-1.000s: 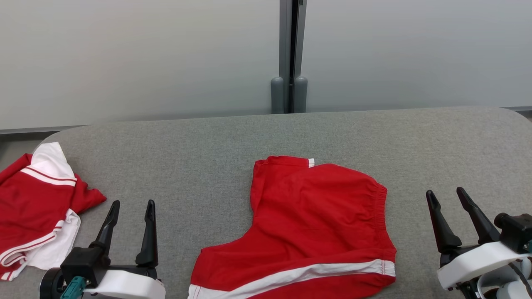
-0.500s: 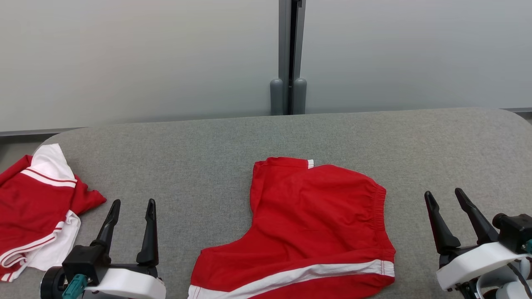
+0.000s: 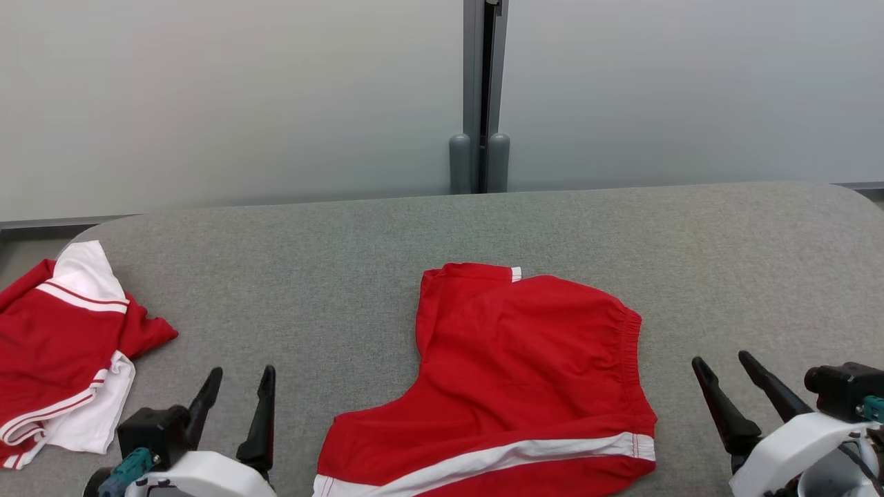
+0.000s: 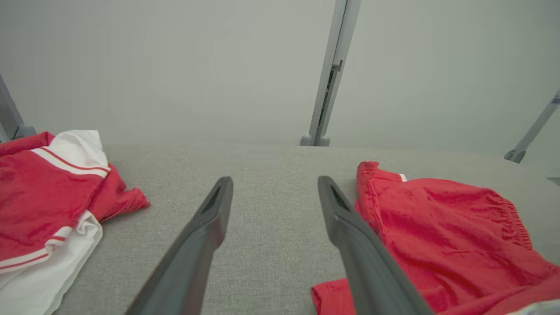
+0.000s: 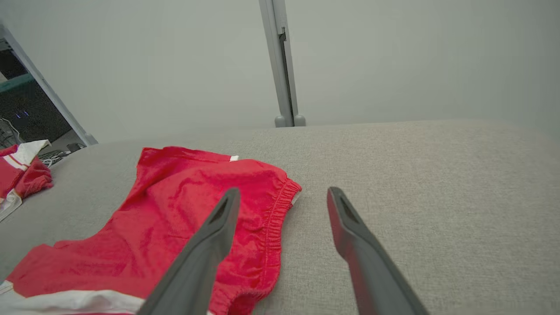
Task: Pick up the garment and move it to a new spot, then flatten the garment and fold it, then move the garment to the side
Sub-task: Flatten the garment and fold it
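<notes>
The left gripper (image 3: 242, 373) and right gripper (image 3: 721, 359) are drawn back toward the robot, jaws apart, empty. The red shorts (image 3: 525, 373) are left on the grey table (image 3: 345, 262) between them; one step seems ended.

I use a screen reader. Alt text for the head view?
Red shorts lie spread on a grey table, with the open left claw and open right claw empty on either side. A red-and-white garment sits at its left edge.
</notes>
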Robot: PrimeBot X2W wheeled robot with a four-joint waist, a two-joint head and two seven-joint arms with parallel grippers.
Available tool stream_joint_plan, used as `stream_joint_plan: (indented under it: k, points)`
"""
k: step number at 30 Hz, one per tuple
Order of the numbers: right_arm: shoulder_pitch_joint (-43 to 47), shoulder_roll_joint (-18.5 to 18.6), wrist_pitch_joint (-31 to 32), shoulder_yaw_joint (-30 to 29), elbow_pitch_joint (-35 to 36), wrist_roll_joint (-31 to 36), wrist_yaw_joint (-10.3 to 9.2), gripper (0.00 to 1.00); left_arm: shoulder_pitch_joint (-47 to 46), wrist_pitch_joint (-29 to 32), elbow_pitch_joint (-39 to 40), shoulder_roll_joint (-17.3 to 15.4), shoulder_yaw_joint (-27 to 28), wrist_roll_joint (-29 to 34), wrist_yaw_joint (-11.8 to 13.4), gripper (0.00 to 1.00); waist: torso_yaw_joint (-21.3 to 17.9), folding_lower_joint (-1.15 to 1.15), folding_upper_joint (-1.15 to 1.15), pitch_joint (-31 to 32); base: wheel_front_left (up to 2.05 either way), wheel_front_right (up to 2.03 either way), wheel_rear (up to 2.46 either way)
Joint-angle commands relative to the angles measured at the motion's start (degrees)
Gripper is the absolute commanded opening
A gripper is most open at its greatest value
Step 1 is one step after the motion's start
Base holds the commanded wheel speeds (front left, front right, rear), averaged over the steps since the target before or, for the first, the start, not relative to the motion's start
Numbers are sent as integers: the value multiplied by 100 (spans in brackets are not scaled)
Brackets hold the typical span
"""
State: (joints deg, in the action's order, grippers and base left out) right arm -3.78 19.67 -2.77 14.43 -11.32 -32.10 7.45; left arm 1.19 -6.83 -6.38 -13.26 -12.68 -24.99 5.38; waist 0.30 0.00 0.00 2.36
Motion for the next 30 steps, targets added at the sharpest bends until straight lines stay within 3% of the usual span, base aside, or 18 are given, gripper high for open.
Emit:
stream_joint_plan:
  k: [1,7,11,19,30]
  points:
    - [119,175,297,60,116,-255,7,100,112,360,89,-102,0,-151,-43,100,-3,0,0,-2,0,0,0]
    - [605,658,1306,325,561,-1100,7,100,557,1634,685,-362,-79,-541,11,100,37,0,0,-63,0,0,0]
    - [896,785,1829,392,744,-1451,7,100,811,2338,1010,-444,-195,-769,62,100,82,0,0,-126,0,0,0]
    - [757,627,1984,650,840,-1632,6,100,926,3249,1138,-493,-488,-1092,19,100,117,0,0,-271,0,0,0]
    - [342,552,1823,947,561,-1601,6,100,511,3599,534,-410,-703,-1243,-139,100,90,0,0,-494,0,0,0]
